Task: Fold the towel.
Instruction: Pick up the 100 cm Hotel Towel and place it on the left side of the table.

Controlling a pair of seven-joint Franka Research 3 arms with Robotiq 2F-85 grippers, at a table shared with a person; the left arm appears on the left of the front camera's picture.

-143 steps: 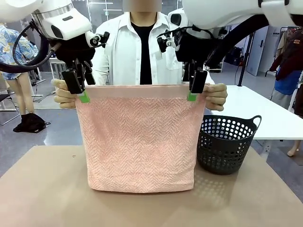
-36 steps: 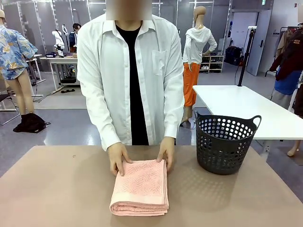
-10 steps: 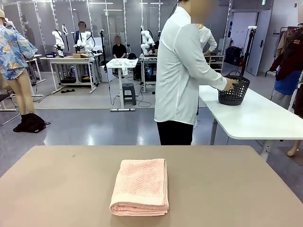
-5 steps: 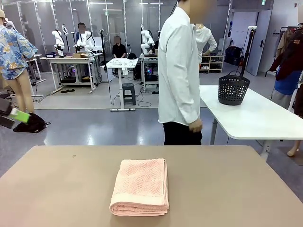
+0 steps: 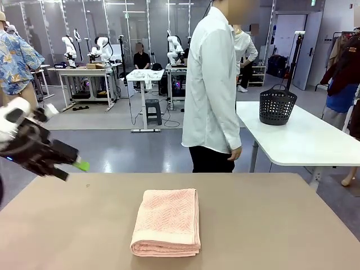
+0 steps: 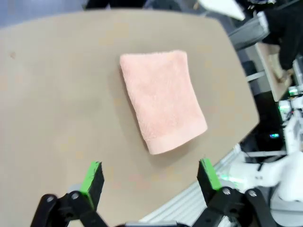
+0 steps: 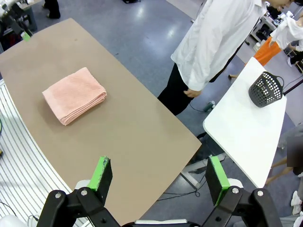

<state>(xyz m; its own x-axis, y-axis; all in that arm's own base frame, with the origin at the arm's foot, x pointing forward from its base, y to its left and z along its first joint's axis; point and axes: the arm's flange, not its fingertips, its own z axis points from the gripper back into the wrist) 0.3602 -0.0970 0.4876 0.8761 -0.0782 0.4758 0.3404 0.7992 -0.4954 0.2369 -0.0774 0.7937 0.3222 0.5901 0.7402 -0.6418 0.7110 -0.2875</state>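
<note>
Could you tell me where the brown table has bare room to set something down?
The brown table is bare either side of the folded towel and behind it to the far edge. Nowhere is crowded; the left claw hangs open over the left edge.

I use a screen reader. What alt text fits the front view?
A salmon-pink terry towel, folded into a neat rectangle, lies on the tan table. The left gripper hovers open at the left edge; a person in a white shirt stands beyond the table.

Left end effector motion-blurred, arm cut off at frame edge
</note>
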